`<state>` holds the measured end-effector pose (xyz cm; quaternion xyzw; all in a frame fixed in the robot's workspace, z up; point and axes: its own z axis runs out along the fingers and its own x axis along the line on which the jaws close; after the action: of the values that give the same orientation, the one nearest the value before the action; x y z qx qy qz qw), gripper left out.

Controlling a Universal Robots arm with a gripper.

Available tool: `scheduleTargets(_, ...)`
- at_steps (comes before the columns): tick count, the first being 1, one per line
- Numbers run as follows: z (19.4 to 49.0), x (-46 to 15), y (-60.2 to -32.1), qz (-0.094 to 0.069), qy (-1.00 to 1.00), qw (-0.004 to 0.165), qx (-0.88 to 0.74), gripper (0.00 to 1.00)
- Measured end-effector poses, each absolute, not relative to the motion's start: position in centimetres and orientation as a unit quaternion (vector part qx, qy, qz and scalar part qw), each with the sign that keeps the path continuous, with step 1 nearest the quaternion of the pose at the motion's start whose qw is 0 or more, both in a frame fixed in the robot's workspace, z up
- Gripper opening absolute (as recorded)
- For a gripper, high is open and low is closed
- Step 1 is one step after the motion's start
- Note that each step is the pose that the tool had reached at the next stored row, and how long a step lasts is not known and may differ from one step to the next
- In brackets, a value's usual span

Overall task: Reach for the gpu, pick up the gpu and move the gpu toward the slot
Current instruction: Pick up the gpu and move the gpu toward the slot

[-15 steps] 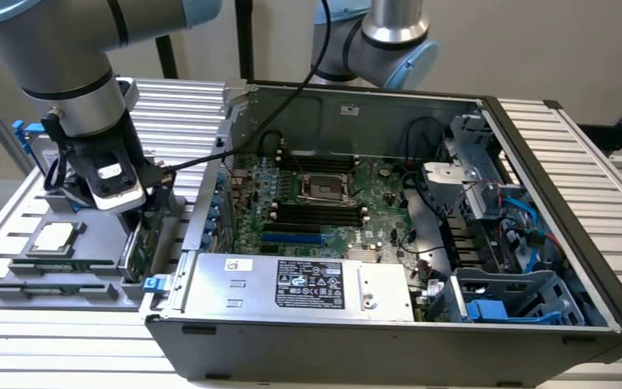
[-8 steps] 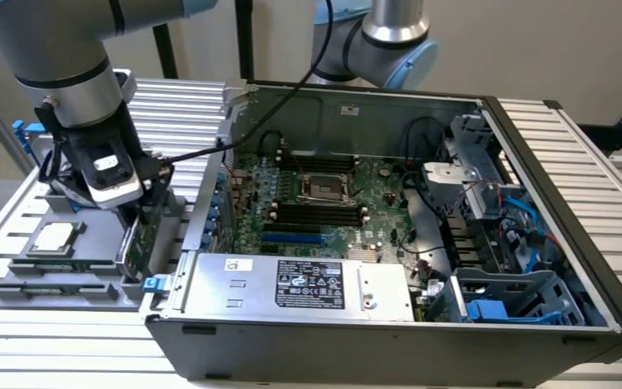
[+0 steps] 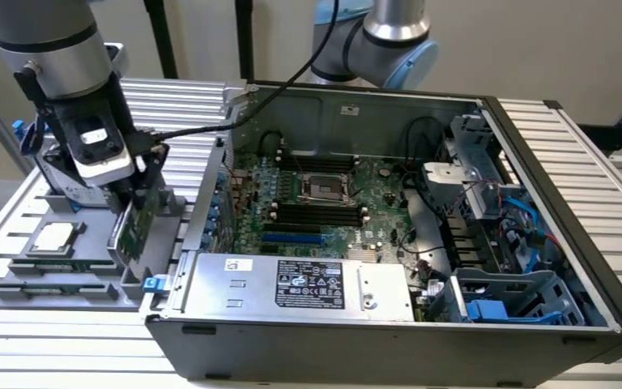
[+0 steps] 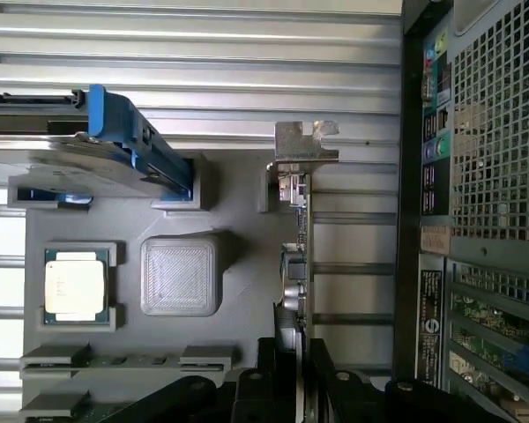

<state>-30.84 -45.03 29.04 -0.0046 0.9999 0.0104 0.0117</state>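
Observation:
The gpu (image 3: 133,227) stands on edge in the grey tray (image 3: 30,288) at the exterior view's left, just outside the open computer case (image 3: 570,243). My gripper (image 3: 138,190) comes down on its top edge. In the wrist view the gpu (image 4: 298,256) is a dark narrow strip ending in a silver bracket (image 4: 304,145). The gripper (image 4: 295,357) has one black finger (image 4: 266,379) tight against each face of the card, so it is shut on it. The blue slot (image 3: 292,239) lies on the motherboard inside the case.
The tray (image 4: 238,291) also holds a processor chip (image 4: 74,284), memory sticks (image 4: 115,359) and a hard drive in a blue frame (image 4: 115,145). The case's perforated wall (image 4: 485,176) runs close beside the card. A silver power supply (image 3: 300,284) fills the case's front.

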Motion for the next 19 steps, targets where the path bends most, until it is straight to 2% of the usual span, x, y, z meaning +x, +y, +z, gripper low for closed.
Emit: scheduleTargets(19,37.7,-27.1,-45.8,0.010,1.000,0.008,-0.005,0.26)
